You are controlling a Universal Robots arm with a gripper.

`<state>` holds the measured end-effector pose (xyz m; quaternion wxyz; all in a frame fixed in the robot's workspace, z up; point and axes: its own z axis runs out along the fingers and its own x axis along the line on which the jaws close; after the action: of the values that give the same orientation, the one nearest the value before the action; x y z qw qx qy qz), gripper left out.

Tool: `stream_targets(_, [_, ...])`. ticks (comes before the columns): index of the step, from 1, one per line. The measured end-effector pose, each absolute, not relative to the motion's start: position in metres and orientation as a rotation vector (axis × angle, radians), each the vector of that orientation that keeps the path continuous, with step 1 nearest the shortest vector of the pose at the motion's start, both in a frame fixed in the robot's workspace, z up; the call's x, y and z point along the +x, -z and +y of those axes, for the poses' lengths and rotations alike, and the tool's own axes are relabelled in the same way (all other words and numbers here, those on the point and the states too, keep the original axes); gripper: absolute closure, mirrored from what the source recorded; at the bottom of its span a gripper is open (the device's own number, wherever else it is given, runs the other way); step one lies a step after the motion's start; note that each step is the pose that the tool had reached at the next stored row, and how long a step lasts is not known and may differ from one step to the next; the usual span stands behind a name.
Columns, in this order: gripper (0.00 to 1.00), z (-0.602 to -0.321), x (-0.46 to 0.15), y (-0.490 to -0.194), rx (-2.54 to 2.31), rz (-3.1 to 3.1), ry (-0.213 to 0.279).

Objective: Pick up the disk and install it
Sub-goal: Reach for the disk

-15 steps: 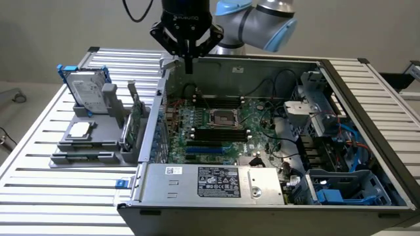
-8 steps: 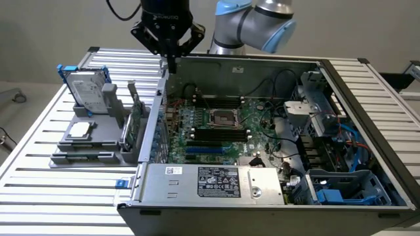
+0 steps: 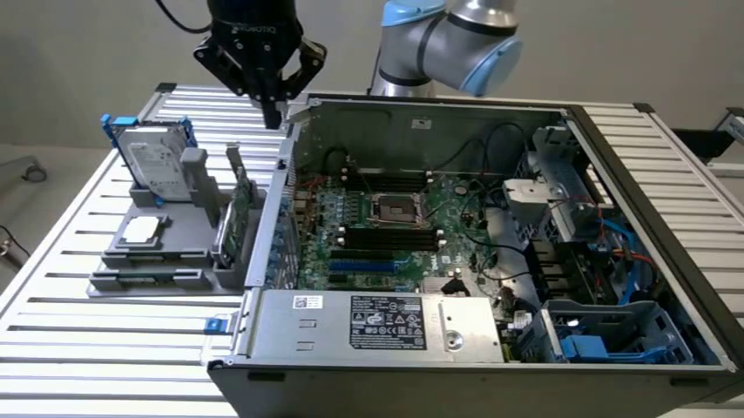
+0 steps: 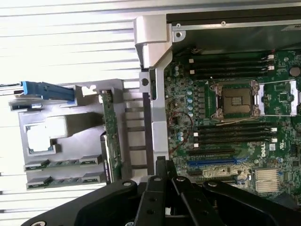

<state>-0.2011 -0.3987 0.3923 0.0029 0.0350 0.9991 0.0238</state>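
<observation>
The disk (image 3: pixel 157 161), a silver-grey drive with a white label in a blue carrier, stands leaning in a grey holder (image 3: pixel 152 257) at the exterior view's left. In the wrist view I see it edge-on as a blue strip, the disk (image 4: pixel 47 89). My gripper (image 3: pixel 274 113) hangs shut and empty above the back left corner of the open computer case (image 3: pixel 273 261), to the right of the disk and apart from it. In the wrist view the gripper (image 4: pixel 161 165) shows its black fingers pressed together over the case wall.
A green circuit card (image 3: pixel 240 213) stands upright in the holder between disk and case. A small square silver chip (image 3: pixel 142 228) lies flat on the holder. Inside the case are the motherboard (image 3: pixel 395 218), cables and a blue drive bay (image 3: pixel 616 335). A slatted metal table (image 3: pixel 93 348) lies underneath.
</observation>
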Motion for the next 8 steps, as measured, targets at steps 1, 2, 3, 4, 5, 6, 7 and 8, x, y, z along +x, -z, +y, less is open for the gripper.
stream_targets(1, [0.89,-0.399,-0.205,-0.392,0.110,3.134,-0.074])
stream_targets(2, [0.89,-0.399,-0.209,-0.392,0.110,3.135,-0.075])
stream_targets(3, [0.89,-0.399,-0.213,-0.392,0.109,3.137,-0.074])
stream_targets(4, [0.89,-0.399,-0.216,-0.392,0.109,3.138,-0.074])
stream_targets(5, [0.89,-0.398,-0.220,-0.392,0.109,3.139,-0.074])
stream_targets(6, [0.89,-0.398,-0.223,-0.392,0.109,3.141,-0.074])
stream_targets(7, [0.89,-0.398,-0.227,-0.392,0.109,3.142,-0.074])
stream_targets(8, [0.89,-0.398,-0.230,-0.392,0.108,3.143,-0.074])
